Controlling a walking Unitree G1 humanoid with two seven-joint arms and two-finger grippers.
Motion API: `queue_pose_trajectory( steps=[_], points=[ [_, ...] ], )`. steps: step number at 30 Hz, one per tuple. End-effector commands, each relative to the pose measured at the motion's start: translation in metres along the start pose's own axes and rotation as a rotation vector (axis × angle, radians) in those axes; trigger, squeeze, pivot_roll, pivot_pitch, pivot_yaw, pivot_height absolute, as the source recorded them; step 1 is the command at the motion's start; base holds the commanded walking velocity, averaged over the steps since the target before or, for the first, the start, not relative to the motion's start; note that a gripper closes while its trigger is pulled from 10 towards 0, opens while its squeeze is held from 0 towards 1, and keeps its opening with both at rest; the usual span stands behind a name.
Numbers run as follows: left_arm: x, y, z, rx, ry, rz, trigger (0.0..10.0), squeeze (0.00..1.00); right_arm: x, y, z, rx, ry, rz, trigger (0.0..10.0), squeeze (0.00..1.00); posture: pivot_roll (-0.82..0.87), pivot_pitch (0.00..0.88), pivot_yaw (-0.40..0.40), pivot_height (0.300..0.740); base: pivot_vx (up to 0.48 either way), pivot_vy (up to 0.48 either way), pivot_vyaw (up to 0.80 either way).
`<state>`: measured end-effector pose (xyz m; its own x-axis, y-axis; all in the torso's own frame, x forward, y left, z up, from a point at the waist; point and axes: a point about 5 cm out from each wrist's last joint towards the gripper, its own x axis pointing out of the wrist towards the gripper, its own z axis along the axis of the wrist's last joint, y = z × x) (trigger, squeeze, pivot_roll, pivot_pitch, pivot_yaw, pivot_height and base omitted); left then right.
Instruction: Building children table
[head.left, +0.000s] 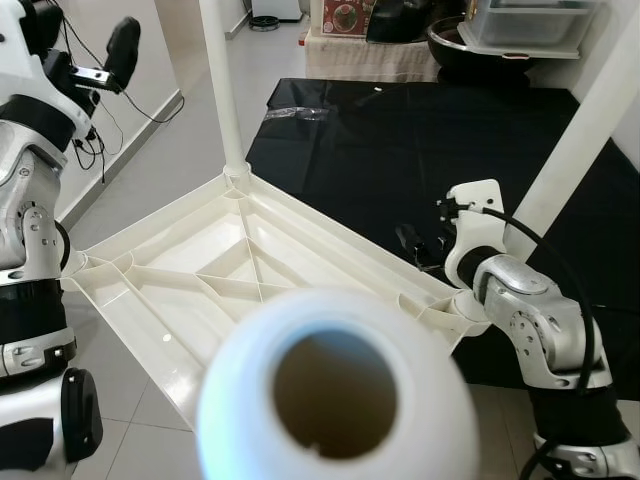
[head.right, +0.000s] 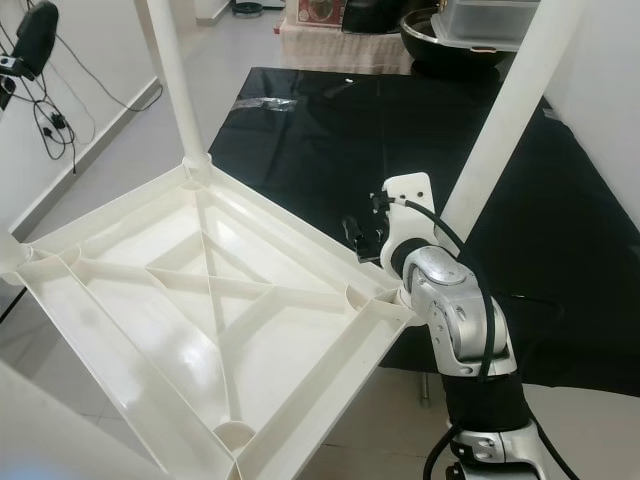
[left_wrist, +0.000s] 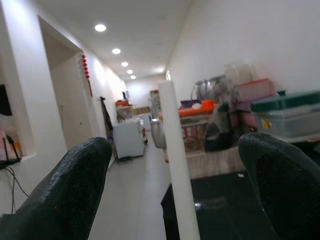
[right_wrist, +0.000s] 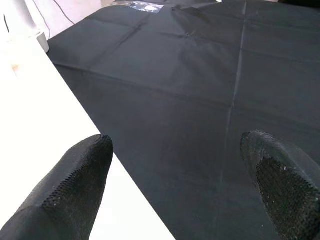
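Observation:
A white plastic table top (head.left: 200, 262) is upside down above the floor with its ribs showing. One white leg (head.left: 222, 90) stands upright in the far corner socket. A second leg (head.right: 505, 110) rises at the right, its lower end hidden behind my right arm. The hollow end of a third leg (head.left: 335, 395) sits blurred, very close to the camera. My right gripper (head.right: 362, 235) is open beside the table's right edge, over the black mat (right_wrist: 200, 90). My left gripper (head.left: 85, 40) is raised at the far left, open and holding nothing, with the far leg (left_wrist: 175, 165) seen beyond its fingers.
The black mat (head.left: 420, 140) covers a raised work table behind and to the right of the white table top. Plastic boxes (head.left: 520, 25) and a dark bowl stand along the back wall. Cables (head.left: 95, 140) hang by the left wall. A corridor (left_wrist: 135, 165) runs behind.

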<state>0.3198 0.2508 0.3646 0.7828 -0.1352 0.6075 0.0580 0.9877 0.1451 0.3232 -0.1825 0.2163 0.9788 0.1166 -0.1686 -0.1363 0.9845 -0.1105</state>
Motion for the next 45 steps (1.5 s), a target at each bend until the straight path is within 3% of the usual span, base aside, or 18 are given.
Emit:
queue_pose_trajectory(
  steps=[1,8,14,26,31,38,45],
  points=[
    [-0.005,-0.010,-0.009,-0.019,0.034,-0.037,10.0,0.00,-0.001,-0.006,-0.004,0.004,0.020,-0.035,10.0,0.00,-0.02,0.078,-0.024,0.740,0.000,0.000,0.00],
    [-0.027,-0.035,-0.037,-0.093,0.138,-0.105,10.0,0.00,-0.001,-0.005,-0.003,0.002,0.019,-0.032,10.0,0.00,-0.02,0.085,-0.026,0.740,0.000,0.000,0.00],
    [-0.032,-0.041,-0.038,-0.116,0.157,-0.110,10.0,0.00,0.000,-0.006,-0.003,0.003,0.015,-0.043,10.0,0.00,-0.01,0.086,-0.027,0.740,0.000,0.000,0.00],
    [-0.034,-0.032,-0.027,-0.109,0.137,-0.111,10.0,0.00,0.001,-0.012,-0.002,0.014,0.008,-0.102,10.0,0.00,-0.01,0.088,-0.025,0.740,0.000,0.000,0.00],
    [-0.036,-0.023,-0.022,-0.102,0.126,-0.102,10.0,0.00,0.001,-0.016,-0.002,0.016,0.012,-0.142,10.0,0.00,-0.01,0.090,-0.026,0.740,0.261,0.000,-0.80],
    [-0.036,-0.021,-0.020,-0.095,0.129,-0.100,10.0,0.00,0.002,-0.019,-0.001,0.021,0.005,-0.175,10.0,0.00,-0.01,0.090,-0.025,0.740,0.287,0.000,-0.11],
    [-0.036,-0.018,-0.017,-0.089,0.121,-0.101,10.0,0.00,0.002,-0.027,-0.001,0.054,0.012,-0.236,10.0,0.00,-0.01,0.087,-0.028,0.740,0.288,0.000,-0.80]
  ],
)
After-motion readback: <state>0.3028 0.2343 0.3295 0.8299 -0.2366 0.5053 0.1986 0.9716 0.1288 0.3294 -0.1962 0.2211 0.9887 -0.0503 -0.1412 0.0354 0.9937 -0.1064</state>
